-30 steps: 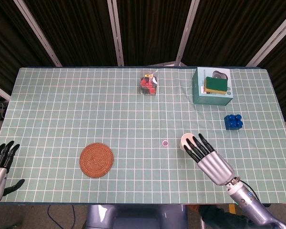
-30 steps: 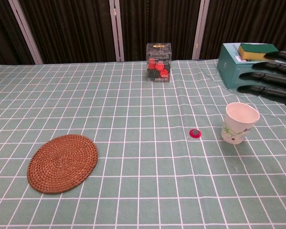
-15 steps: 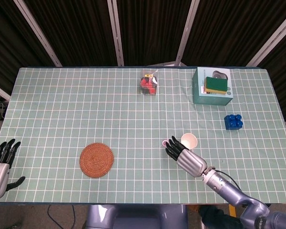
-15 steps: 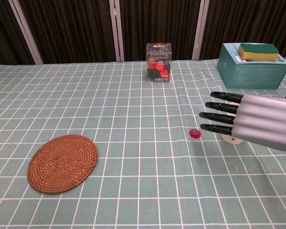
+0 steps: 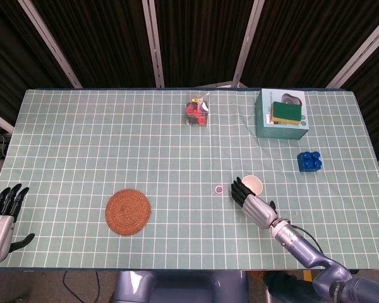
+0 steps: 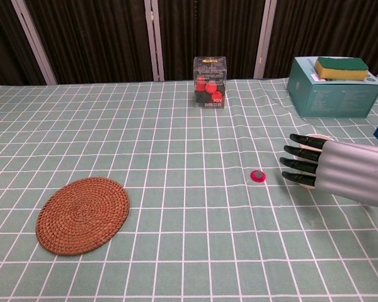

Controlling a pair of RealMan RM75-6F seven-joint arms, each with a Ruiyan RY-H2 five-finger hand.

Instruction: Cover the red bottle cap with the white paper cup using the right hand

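The small red bottle cap (image 5: pixel 219 189) lies flat on the green checked cloth, also seen in the chest view (image 6: pixel 257 176). The white paper cup (image 5: pixel 252 184) stands upright, mouth up, a little to the cap's right. My right hand (image 5: pixel 254 204) lies low at the cup's near-left side, its dark fingers (image 6: pixel 300 165) stretched out toward the cap and holding nothing. In the chest view the right hand (image 6: pixel 340 170) hides nearly all of the cup. My left hand (image 5: pixel 1 214) hangs off the table's near-left corner with its fingers spread.
A round woven coaster (image 5: pixel 128 211) lies at the near left. A clear box of red pieces (image 5: pixel 198 110) stands at the back middle. A teal box with a sponge on top (image 5: pixel 282 113) and a blue brick (image 5: pixel 309 160) are at the right.
My right hand swung left from over the cup toward the cap, then drew back right and lower, and is now at the cup's left side. The cup and cap have not moved.
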